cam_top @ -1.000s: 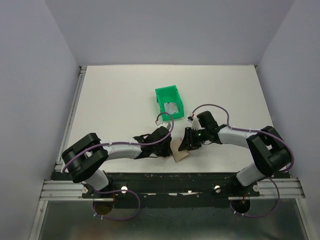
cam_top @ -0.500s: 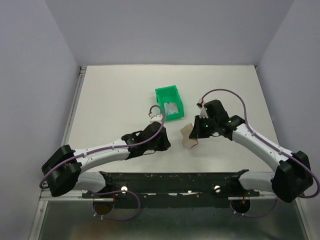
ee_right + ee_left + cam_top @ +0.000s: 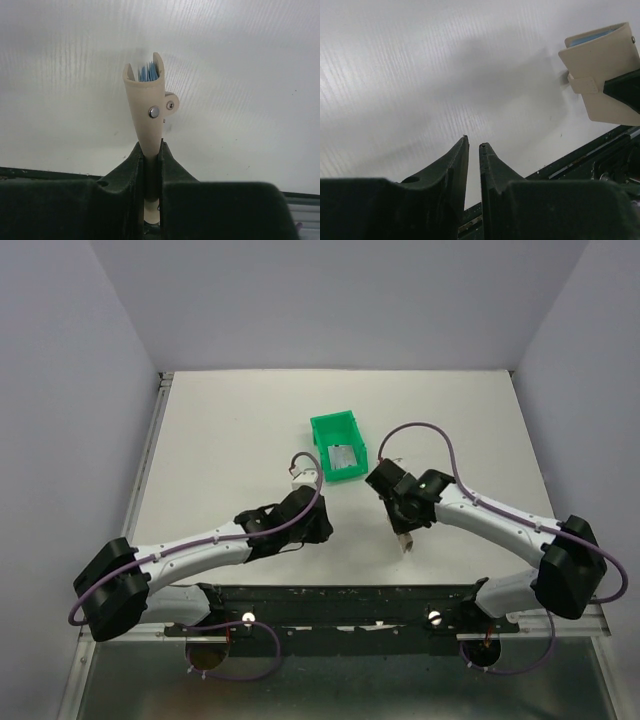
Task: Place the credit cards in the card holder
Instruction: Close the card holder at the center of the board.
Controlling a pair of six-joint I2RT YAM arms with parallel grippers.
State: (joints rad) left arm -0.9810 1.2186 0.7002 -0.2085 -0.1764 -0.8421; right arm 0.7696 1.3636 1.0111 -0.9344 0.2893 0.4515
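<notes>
Your right gripper (image 3: 151,150) is clamped on the card holder (image 3: 145,97). Left gripper (image 3: 474,146) slightly parted, empty. Green bin (image 3: 333,421) holds what looks like a credit card (image 3: 346,459).

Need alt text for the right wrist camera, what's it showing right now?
The right hand grips the tan card holder by its near edge, seen edge-on and pointing away over the white table. Its far end gapes slightly, showing pale blue lining, and a metal snap sits on its side.

A white table (image 3: 220,440) bears a green bin (image 3: 333,422) near its middle.
</notes>
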